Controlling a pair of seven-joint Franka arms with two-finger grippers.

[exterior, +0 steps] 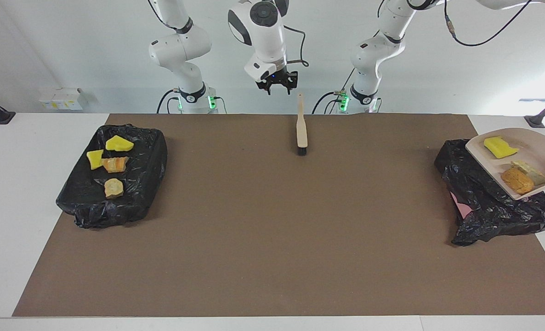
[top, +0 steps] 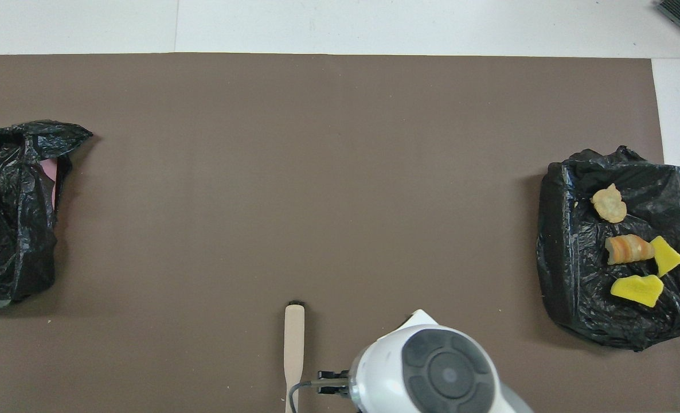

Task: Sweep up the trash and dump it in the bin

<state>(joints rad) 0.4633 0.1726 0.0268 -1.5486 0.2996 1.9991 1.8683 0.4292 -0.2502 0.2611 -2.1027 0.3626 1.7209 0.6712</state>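
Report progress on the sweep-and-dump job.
Done: three trash pieces sit in the dustpan; the brush lies on the mat, right gripper open above it. In hand: the dustpan is raised over the black-bagged bin, not yet tipped. Left: four pieces on the other black bag.

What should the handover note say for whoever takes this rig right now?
Right gripper: open, raised beside the handle end of the brush, not touching it. The brush lies on the mat, mid-table, close to the robots.
Left gripper: out of frame, shut. It evidently holds the dustpan, which is raised over the bin bag at the left arm's end.
Trash: three pieces in the dustpan, four pieces on the black-bagged tray at the right arm's end.
Done: three pieces swept up.
Left: tip the dustpan into the bin bag, then probably the other four.
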